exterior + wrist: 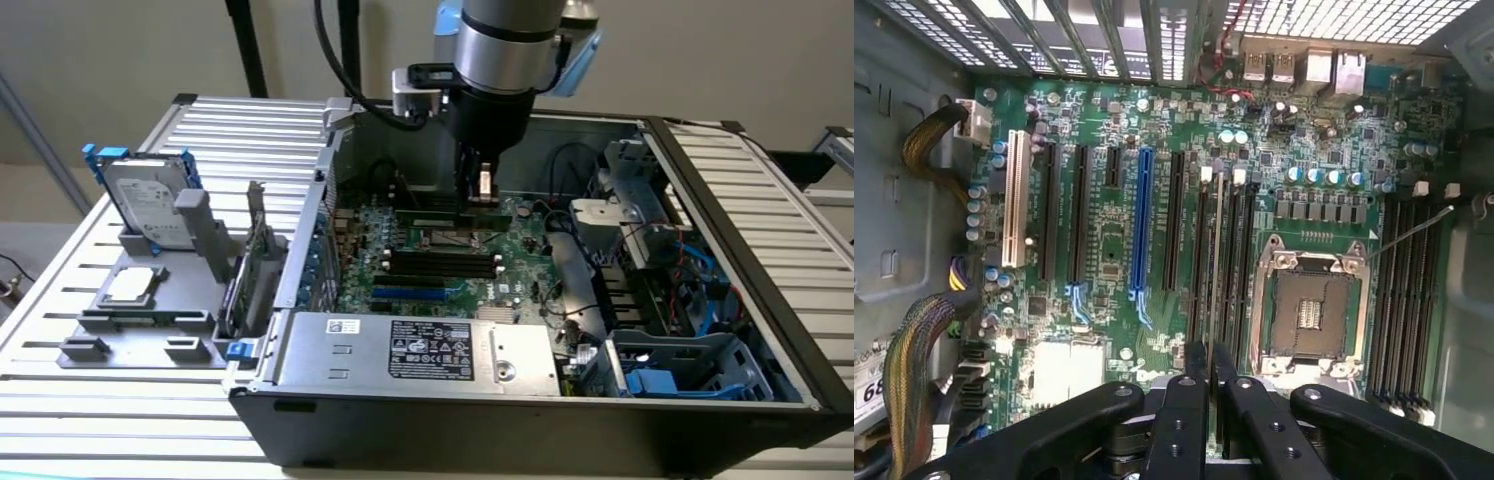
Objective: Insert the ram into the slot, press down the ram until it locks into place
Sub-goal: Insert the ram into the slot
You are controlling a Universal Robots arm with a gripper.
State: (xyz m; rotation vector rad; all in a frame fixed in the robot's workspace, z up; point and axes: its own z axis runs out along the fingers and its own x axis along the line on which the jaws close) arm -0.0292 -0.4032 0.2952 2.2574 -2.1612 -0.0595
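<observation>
My gripper (1206,350) is down inside the open computer case (400,400), pressed together on the ram (1214,260). In the wrist view I see the ram edge-on as a thin pale line running out from between the two fingers.

That line lies along the group of four black slots (1234,260) just beside the processor socket (1309,305), on the side of the socket that faces the blue slot (1143,225). It runs parallel to the slots and reaches about as far as the white clips at their far end. It covers one of the inner slots of the group, but I cannot tell exactly which.

In the exterior view the gripper (483,200) hangs low over the board, close to the socket (447,238).

My reading of progress: the ram is in hand and lined up lengthwise with the slots, so the carrying and aligning look done. I cannot tell whether its lower edge has entered a slot. Nothing shows it pushed home or the clips closed on it, so I judge the pressing and locking as not yet done.
</observation>
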